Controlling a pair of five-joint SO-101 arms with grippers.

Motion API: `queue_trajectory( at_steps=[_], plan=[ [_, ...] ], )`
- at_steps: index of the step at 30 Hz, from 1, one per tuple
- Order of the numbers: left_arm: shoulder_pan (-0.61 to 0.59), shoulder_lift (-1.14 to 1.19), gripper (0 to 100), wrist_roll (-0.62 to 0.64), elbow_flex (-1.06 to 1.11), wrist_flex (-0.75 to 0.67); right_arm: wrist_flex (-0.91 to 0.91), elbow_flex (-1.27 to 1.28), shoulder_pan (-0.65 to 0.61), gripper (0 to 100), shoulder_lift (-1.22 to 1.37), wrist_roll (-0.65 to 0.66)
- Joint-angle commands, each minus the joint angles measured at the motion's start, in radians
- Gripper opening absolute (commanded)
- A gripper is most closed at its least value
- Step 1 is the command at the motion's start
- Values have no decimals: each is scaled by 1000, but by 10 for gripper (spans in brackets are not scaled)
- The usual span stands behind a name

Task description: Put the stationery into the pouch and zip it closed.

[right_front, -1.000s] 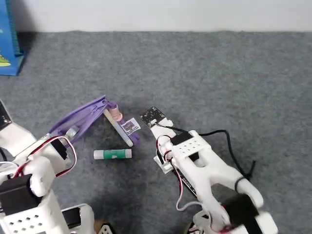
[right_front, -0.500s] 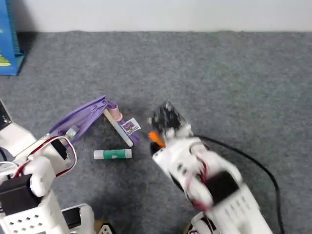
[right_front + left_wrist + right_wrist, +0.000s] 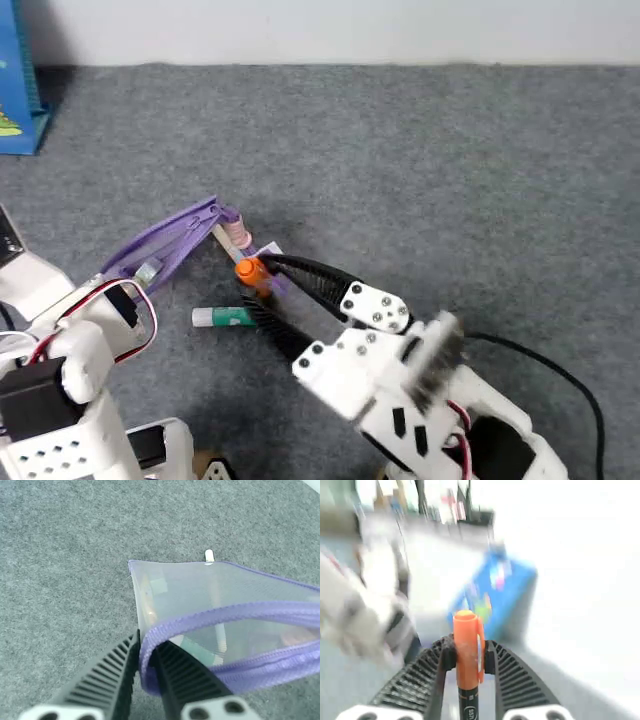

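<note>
While left claw (image 3: 145,644) pinches pouch (image 3: 200,592), right claw (image 3: 468,648) grips pen (image 3: 466,626).

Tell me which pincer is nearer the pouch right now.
Left. The left pincer is clamped on the edge of the pouch. The right pincer holds an orange pen near its far end; contact unclear.

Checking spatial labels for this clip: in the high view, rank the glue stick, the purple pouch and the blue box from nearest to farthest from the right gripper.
1. Glue stick, lying just beside the jaws of the right gripper.
2. Purple pouch, farther left, held by the left gripper.
3. Blue box, at the view's far left edge.
</note>
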Motion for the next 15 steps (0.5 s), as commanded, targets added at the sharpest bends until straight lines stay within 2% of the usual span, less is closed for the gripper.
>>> queue_trajectory(
  at_steps=[1, 4, 10, 15],
  plan=[
    [-2, 6, 10, 2, -50, 17, -200, -34, -48, 7, 5, -11],
    [-2, 6, 10, 2, -50, 17, -357, -17, -51, 7, 41, -15],
    [-2, 6, 10, 2, -50, 17, -794, 109, -51, 7, 166, -11],
    [-2, 6, 10, 2, -50, 17, -1013, 170, -51, 8, 318, -11]
  ],
)
